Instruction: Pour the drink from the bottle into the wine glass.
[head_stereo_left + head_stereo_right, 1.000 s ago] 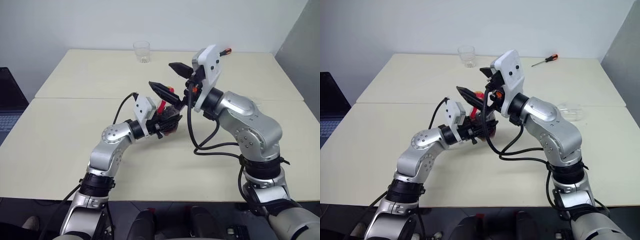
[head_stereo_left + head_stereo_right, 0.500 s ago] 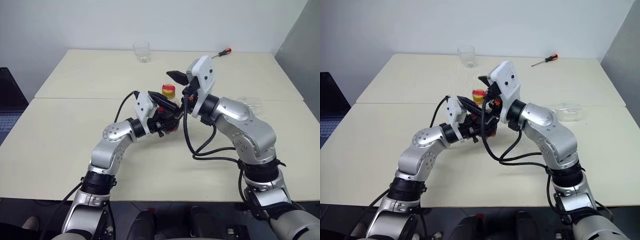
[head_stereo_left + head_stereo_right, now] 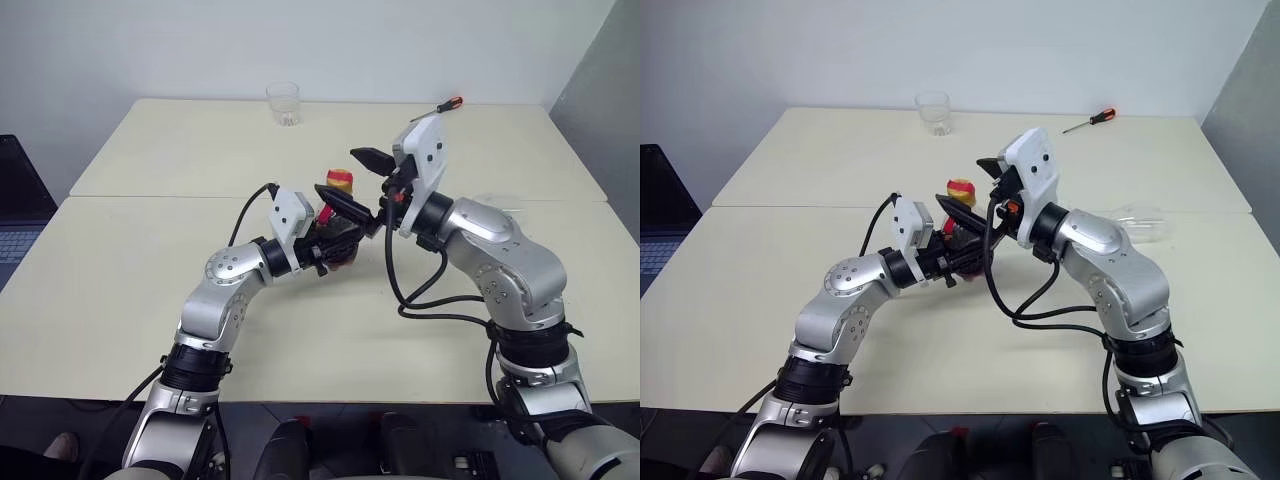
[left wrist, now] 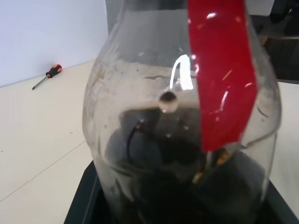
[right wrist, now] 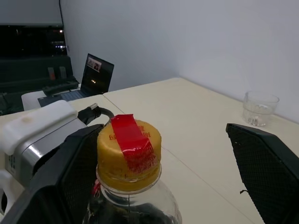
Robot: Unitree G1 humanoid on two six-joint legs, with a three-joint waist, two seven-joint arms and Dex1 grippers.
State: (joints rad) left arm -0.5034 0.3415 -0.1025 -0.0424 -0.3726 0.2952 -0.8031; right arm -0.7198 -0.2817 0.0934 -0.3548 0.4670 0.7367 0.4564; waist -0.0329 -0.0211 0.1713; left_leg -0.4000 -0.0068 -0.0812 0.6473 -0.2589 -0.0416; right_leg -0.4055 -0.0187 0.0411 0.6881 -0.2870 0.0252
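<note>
My left gripper (image 3: 333, 240) is shut on the body of the small clear bottle (image 4: 154, 121) and holds it upright over the table's middle. The dark drink (image 4: 187, 191) fills its lower part, and a red strip runs up the neck. Its yellow cap (image 5: 129, 154) has red tape on it. My right gripper (image 3: 360, 185) is open, with one finger on each side of the cap and not touching it. A clear object that looks like the wine glass (image 3: 1138, 222) lies on its side at the right, partly behind my right arm.
A short clear tumbler (image 3: 283, 103) stands at the far edge of the table. An orange-handled screwdriver (image 3: 1090, 120) lies at the far right. A laptop (image 5: 96, 70) sits beyond the table's left side. The two tables meet at a seam (image 3: 150, 197).
My right gripper has come down and a little to the right, so the yellow cap now shows between its open fingers. The left arm and bottle have not moved.
</note>
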